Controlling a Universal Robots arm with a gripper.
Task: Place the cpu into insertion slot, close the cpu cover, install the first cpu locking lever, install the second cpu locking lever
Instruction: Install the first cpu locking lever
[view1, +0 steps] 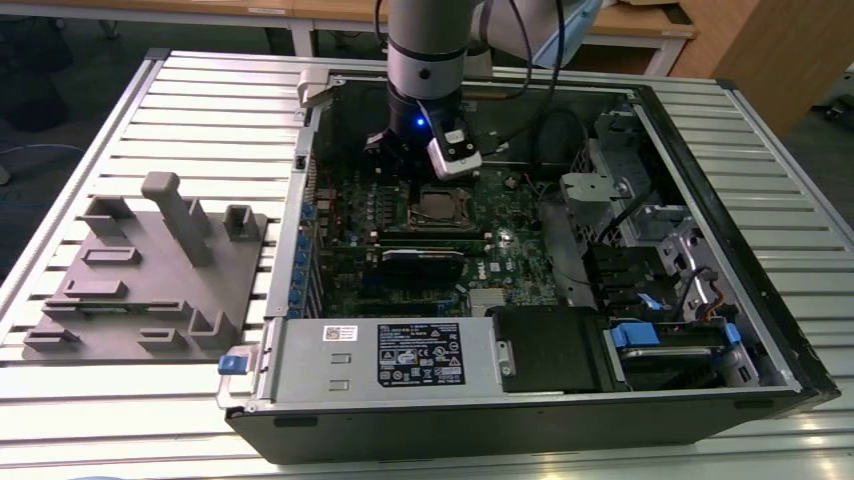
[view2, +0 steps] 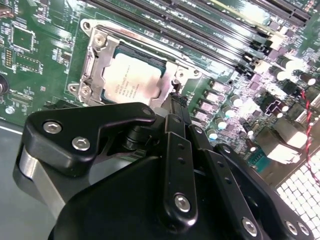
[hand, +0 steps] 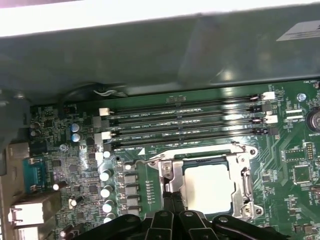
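We see the gripper (view2: 176, 100) with its jaws pressed together, the tips down at the edge of the cpu cover (view2: 95, 60). The cpu (view2: 131, 82) sits just beyond the tips, framed by that cover, which lies flat over it on the green motherboard (view2: 40, 65).

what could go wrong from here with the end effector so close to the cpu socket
1. The end effector sits at the edge of the thin grey metal cpu cover, beside the pale silver square cpu; a sideways slip might scrape or shift the cover.
2. Small silver cylindrical capacitors stand close by; a swing could knock them.
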